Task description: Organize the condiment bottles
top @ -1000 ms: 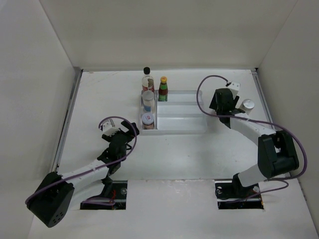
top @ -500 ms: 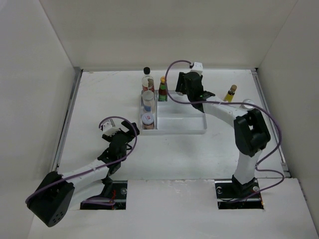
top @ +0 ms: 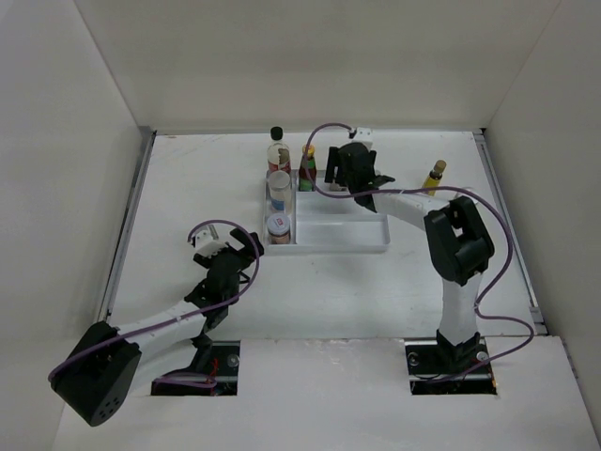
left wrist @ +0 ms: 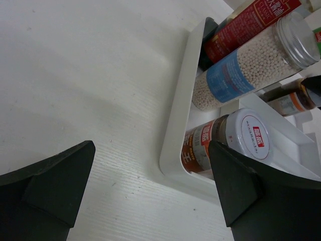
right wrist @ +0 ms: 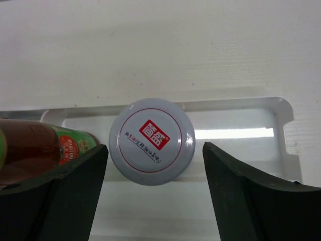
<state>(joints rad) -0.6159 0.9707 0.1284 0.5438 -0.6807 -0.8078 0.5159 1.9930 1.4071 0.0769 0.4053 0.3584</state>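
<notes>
In the white divided tray (top: 357,235), the left column holds a black-capped red-labelled bottle (top: 276,143), a white-lidded jar of beads (top: 279,188) and a white-lidded shaker (top: 278,225). A green yellow-capped bottle (top: 307,169) stands in the back row. My right gripper (top: 352,174) hangs over that row beside it. In the right wrist view this gripper (right wrist: 155,150) is open around another white-lidded jar (right wrist: 152,135) standing in the tray, with a clear gap on the right. An amber yellow-capped bottle (top: 434,175) stands on the table at the right. My left gripper (top: 239,249) is open near the tray's front left corner.
The left wrist view shows the tray's corner (left wrist: 175,150), the shaker (left wrist: 253,135) and the bead jar (left wrist: 251,65) just ahead of my open left gripper (left wrist: 150,165). White walls close in the table on three sides. The tray's middle and front rows, right of the left column, hold nothing.
My right arm swung from the table's right side to the tray's back row with the white-lidded jar, then its jaws widened off the jar. The left arm stayed still.
</notes>
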